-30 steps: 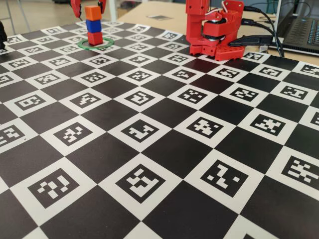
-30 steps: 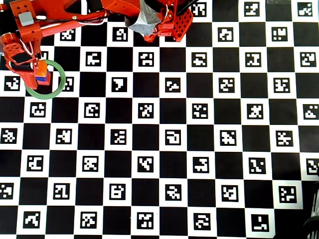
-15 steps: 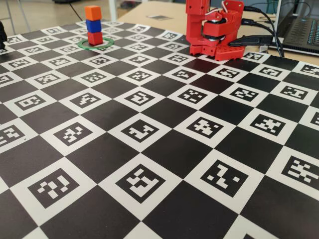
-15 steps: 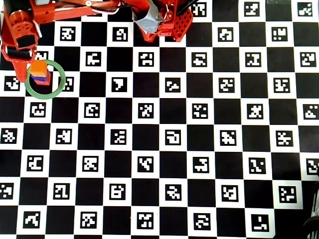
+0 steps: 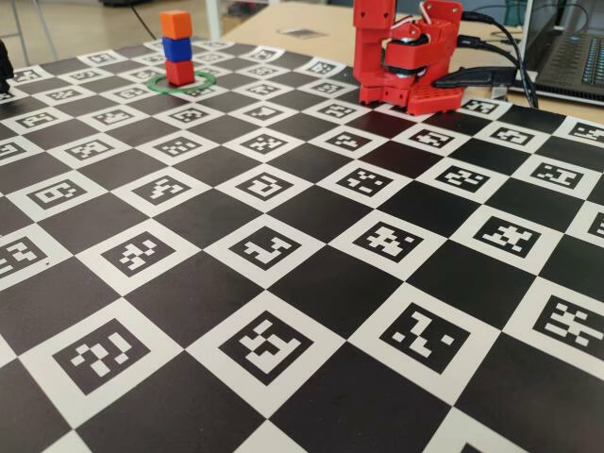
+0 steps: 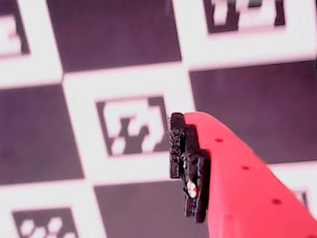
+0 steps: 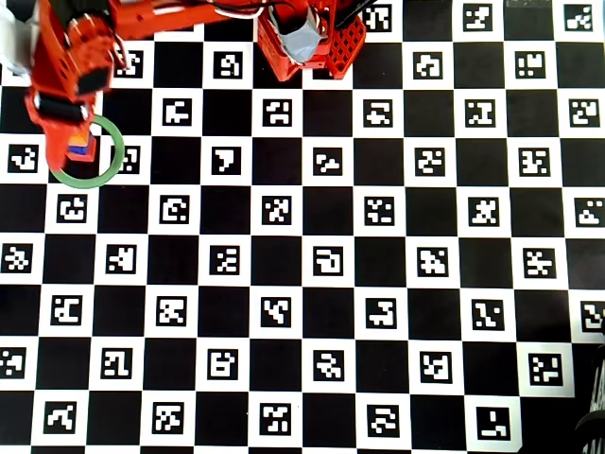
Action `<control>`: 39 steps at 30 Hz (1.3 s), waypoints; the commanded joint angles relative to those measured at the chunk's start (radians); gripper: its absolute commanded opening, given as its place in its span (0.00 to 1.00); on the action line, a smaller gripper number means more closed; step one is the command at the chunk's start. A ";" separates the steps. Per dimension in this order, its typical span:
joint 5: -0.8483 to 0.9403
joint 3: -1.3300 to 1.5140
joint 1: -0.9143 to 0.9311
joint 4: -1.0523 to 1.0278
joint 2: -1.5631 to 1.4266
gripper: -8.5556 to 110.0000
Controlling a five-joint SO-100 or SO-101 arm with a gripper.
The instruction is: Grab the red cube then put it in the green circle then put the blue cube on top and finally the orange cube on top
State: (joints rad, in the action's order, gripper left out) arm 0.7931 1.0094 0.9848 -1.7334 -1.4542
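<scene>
In the fixed view the red cube point(image 5: 179, 72) stands inside the green circle point(image 5: 200, 89) at the far left of the board. The blue cube point(image 5: 176, 48) sits on it and the orange cube point(image 5: 175, 24) sits on top, all upright and free. From overhead the red arm covers most of the stack, and only parts of the three cubes show inside the green circle point(image 7: 113, 159). My gripper point(image 7: 64, 128) hovers above the stack. The wrist view shows one red finger with a black pad point(image 6: 179, 146), nothing touching it, and only board below.
The red arm base point(image 5: 406, 61) stands at the back of the checkered marker board point(image 5: 302, 283). Cables and a laptop point(image 5: 566, 57) lie behind it at the right. A dark object point(image 7: 591, 430) sits at the board's bottom-right corner.
The open fingers beside the orange cube rose out of the fixed view. Overhead, the arm's head slid right, over the stack. The three cubes stayed put.
</scene>
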 commanded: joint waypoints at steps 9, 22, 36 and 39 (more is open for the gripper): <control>-0.494 0.249 -0.354 0.146 -0.236 0.09; -0.583 0.686 -0.558 0.541 -0.543 0.02; -0.156 1.078 -0.772 0.730 -0.845 0.02; -0.084 1.111 -0.833 0.678 -0.877 0.02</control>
State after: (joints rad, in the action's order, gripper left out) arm 0.6443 2.1230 0.2010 -1.0308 -2.2503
